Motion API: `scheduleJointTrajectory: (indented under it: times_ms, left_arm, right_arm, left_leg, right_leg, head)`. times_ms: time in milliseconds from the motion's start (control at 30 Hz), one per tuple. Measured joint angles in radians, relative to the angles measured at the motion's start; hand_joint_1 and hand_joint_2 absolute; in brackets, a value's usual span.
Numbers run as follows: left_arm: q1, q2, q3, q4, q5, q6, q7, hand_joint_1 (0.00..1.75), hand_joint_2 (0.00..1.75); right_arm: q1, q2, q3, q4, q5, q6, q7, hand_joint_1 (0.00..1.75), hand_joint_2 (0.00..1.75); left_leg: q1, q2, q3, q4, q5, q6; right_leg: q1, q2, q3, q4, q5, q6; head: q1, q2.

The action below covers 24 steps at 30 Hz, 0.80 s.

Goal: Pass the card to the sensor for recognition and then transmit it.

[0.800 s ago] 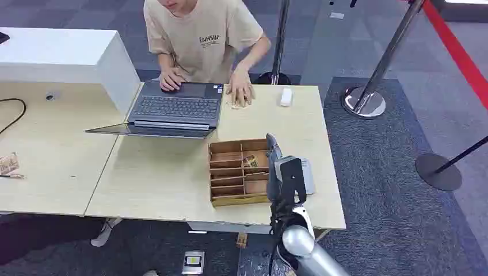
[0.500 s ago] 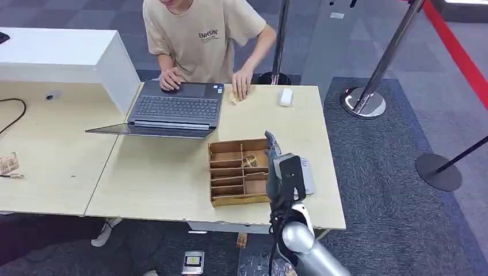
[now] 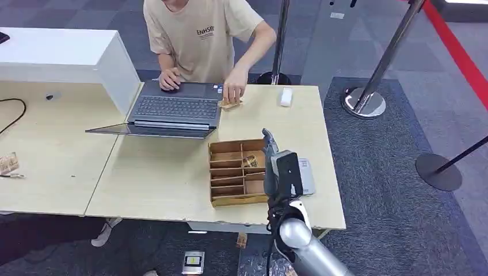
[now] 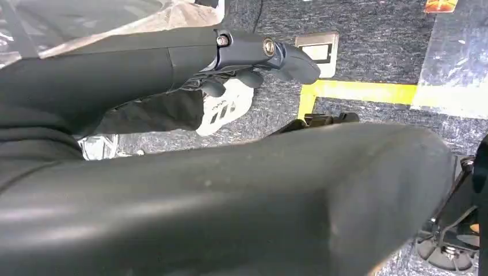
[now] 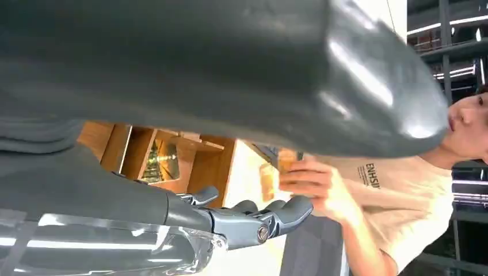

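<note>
Hovering over the near right part of the table (image 3: 167, 190), the right hand (image 3: 275, 161) sits above the right side of the wooden divided tray (image 3: 230, 181); its fingers (image 5: 276, 215) are stretched out and slightly apart, holding nothing. The silver right arm (image 3: 305, 247) rises from below the table's near edge. A grey flat device (image 3: 306, 175) lies just beside the tray on its right, partly hidden by the hand. One upper right compartment of the tray holds a small patterned item (image 3: 250, 162); what it is cannot be told.

The left hand (image 4: 253, 57) hangs low over the dark carpet, fingers stretched out with nothing in them.

Farther back, an open laptop (image 3: 175, 109) lies flat near the far edge. A person (image 3: 201, 34) in a beige shirt leans over that edge, one hand on the laptop, the other hand (image 3: 233, 92) holding the card (image 3: 229, 104) at the far edge, just right of the laptop. A small white object (image 3: 285, 96) lies near the far right corner. A white box (image 3: 63, 57) stands at the far left.
</note>
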State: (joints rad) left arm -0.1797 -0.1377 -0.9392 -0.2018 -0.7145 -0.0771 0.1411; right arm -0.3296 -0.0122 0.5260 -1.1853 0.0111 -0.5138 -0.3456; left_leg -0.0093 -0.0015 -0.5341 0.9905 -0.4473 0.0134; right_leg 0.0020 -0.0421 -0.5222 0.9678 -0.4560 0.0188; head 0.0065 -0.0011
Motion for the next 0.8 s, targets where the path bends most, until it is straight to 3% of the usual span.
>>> scheduleJointTrajectory:
  times_ms: [700, 800]
  left_arm:
    - [0.001, -0.001, 0.0, 0.0, -0.013, 0.008, -0.012, 0.0, 0.0]
    - [0.002, -0.001, 0.0, 0.0, -0.015, 0.008, -0.012, 0.0, 0.0]
  right_arm:
    - [0.0, 0.009, 0.003, 0.021, -0.007, -0.001, -0.017, 0.0, 0.0]
    - [0.005, 0.009, 0.004, 0.021, 0.07, -0.074, -0.011, 0.0, 0.0]
  left_leg:
    - [0.0, 0.0, 0.0, 0.0, 0.0, 0.0]
    - [0.0, 0.0, 0.0, 0.0, 0.0, 0.0]
  right_leg:
    - [0.0, 0.0, 0.0, 0.0, 0.0, 0.0]
    - [0.0, 0.0, 0.0, 0.0, 0.0, 0.0]
  head:
    - [0.0, 0.0]
    - [0.0, 0.0]
